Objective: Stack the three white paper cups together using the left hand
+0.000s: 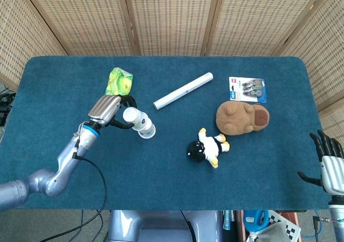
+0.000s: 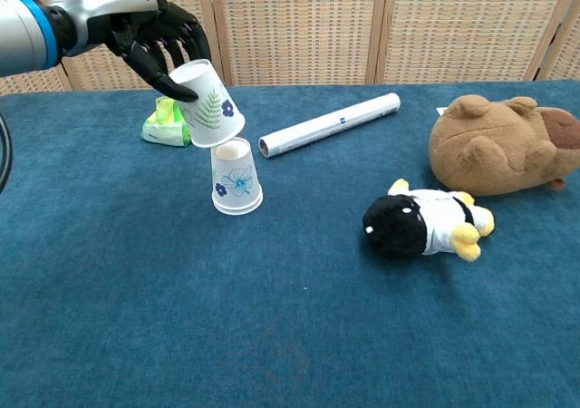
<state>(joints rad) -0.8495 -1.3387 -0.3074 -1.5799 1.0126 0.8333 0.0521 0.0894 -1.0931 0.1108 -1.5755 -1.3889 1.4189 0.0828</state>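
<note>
My left hand (image 1: 109, 111) (image 2: 156, 41) grips an upside-down white paper cup (image 2: 210, 104) (image 1: 133, 116) with a green leaf print, tilted in the air. It hangs just above a second upside-down white cup (image 2: 236, 176) (image 1: 147, 129) with a blue flower print, which stands on the blue table (image 1: 161, 183). The two cups look almost touching. I see only these two cups. My right hand (image 1: 330, 164) hangs off the table's near right corner, fingers spread, holding nothing.
A green-yellow packet (image 1: 119, 80) (image 2: 163, 122) lies behind the left hand. A white tube (image 1: 183, 91) (image 2: 331, 123) lies mid-table. A black-and-white penguin toy (image 1: 207, 148) (image 2: 424, 222), a brown plush (image 1: 242, 116) (image 2: 503, 145) and a blister pack (image 1: 248, 89) lie to the right.
</note>
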